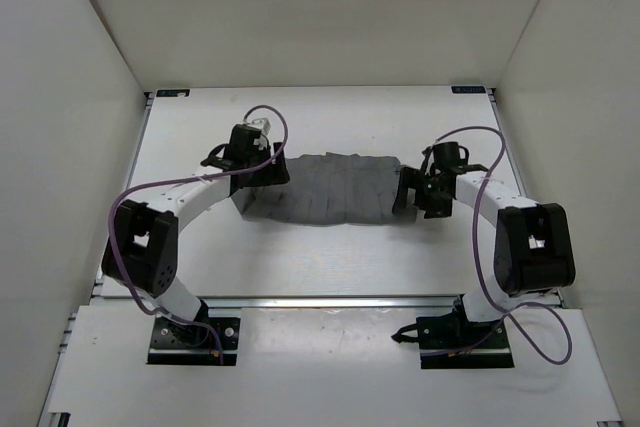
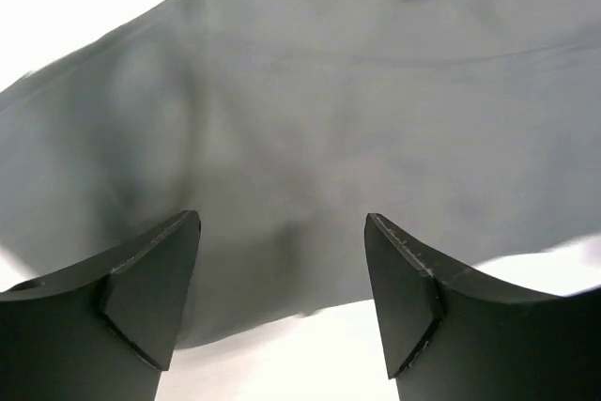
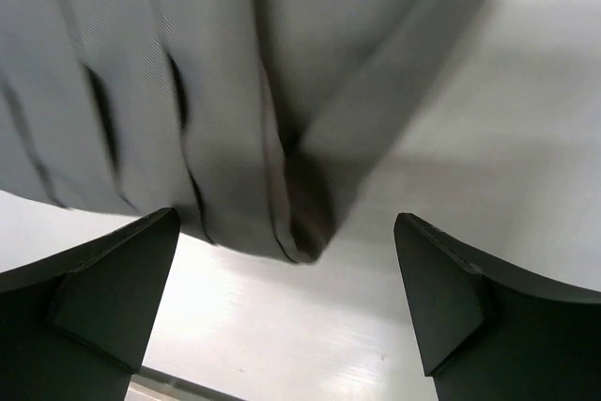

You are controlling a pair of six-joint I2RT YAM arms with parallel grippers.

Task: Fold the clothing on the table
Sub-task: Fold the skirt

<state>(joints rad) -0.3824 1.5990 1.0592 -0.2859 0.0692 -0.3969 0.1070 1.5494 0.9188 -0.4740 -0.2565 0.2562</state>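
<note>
With left gripper and right gripper open, empty, flanking the pleated skirt, lift straight up without snagging fabric

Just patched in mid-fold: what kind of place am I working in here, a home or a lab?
Most likely a lab test cell, not a home: plain white enclosure walls box in a flat white tabletop with a metal rail, and the only garment is one grey pleated skirt.
</note>
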